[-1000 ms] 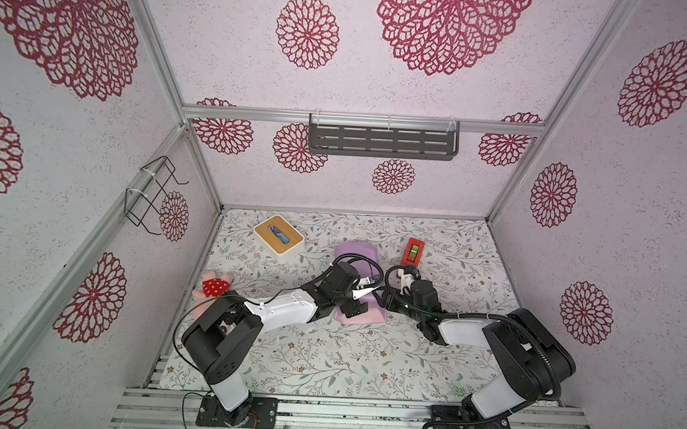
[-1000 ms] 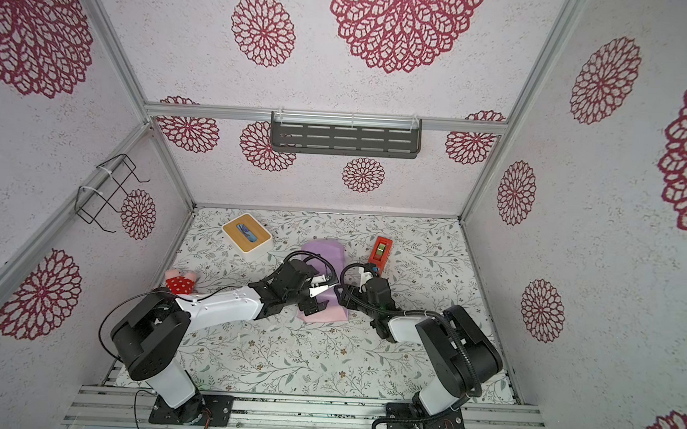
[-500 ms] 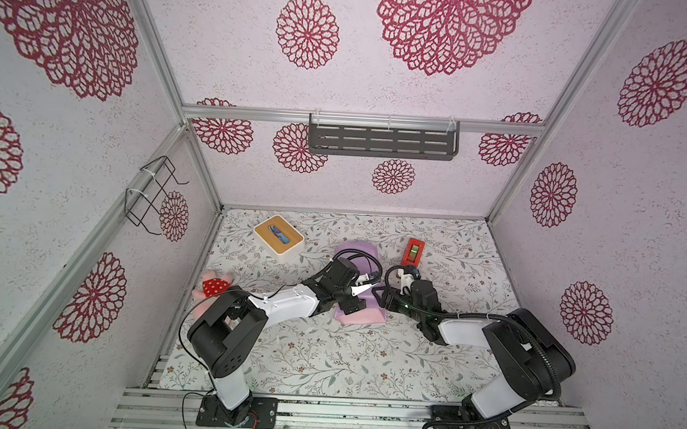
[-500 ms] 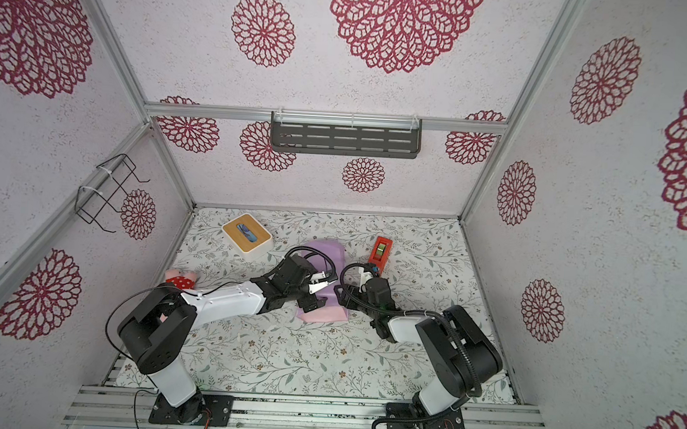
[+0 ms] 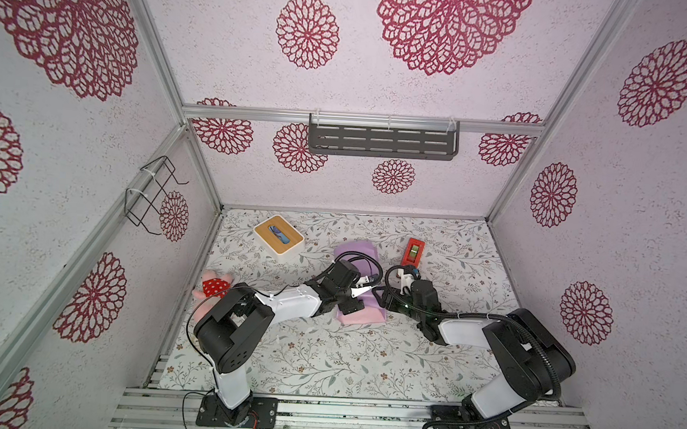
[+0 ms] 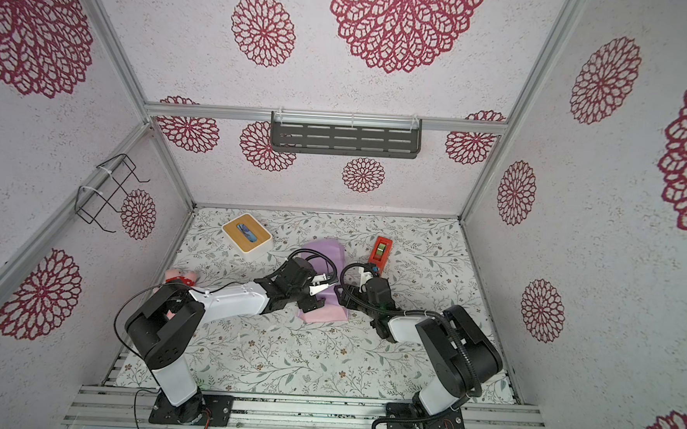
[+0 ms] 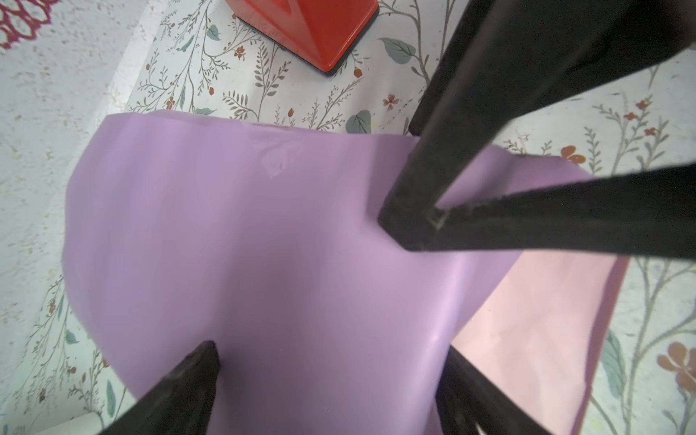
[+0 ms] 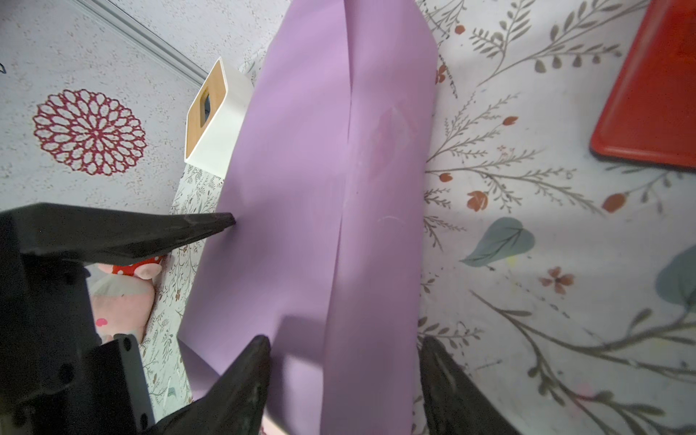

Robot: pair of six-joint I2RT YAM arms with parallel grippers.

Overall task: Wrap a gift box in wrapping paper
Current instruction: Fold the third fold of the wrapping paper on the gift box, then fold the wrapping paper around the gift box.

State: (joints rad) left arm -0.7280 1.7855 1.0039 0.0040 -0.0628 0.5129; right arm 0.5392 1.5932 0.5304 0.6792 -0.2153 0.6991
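Lilac wrapping paper (image 7: 263, 244) shows pink by left wrist, not right; spread left gripper (image 7: 331, 350) and right gripper (image 8: 344, 341) straddle it.

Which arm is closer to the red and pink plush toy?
Left. The left arm lies right beside the red and pink plush toy; the right arm is far off, beyond the lilac wrapping paper.

We see the wrapping paper (image 5: 355, 251) midway across the worktop (image 5: 326, 356), lilac face outward, folded over a boxy bulk, pink face showing at its near edge.
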